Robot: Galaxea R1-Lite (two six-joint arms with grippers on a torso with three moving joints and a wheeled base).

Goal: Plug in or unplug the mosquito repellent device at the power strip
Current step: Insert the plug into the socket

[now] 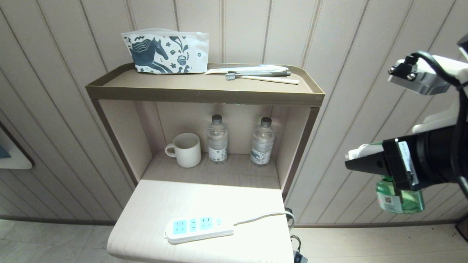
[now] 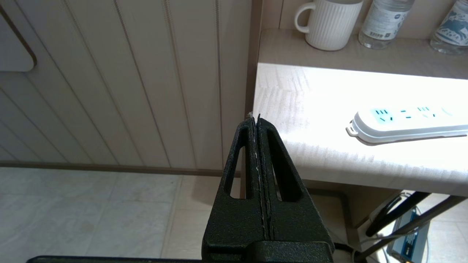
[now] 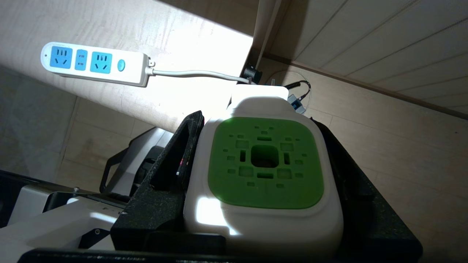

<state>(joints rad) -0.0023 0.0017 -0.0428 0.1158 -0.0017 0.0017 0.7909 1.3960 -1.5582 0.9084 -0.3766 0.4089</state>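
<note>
The white power strip with light-blue socket faces lies on the pale table near its front edge, its sockets bare. My right gripper hangs in the air to the right of the table, above floor level, shut on the mosquito repellent device. The green bottle hangs below the fingers. In the right wrist view the device's white-and-green head sits clamped between the black fingers, with the power strip farther off. My left gripper is parked low beside the table's left corner, shut and empty.
A white mug and two clear water bottles stand in the niche behind the table. A printed pouch and a toothbrush lie on the top shelf. The strip's cord runs off the table's right edge.
</note>
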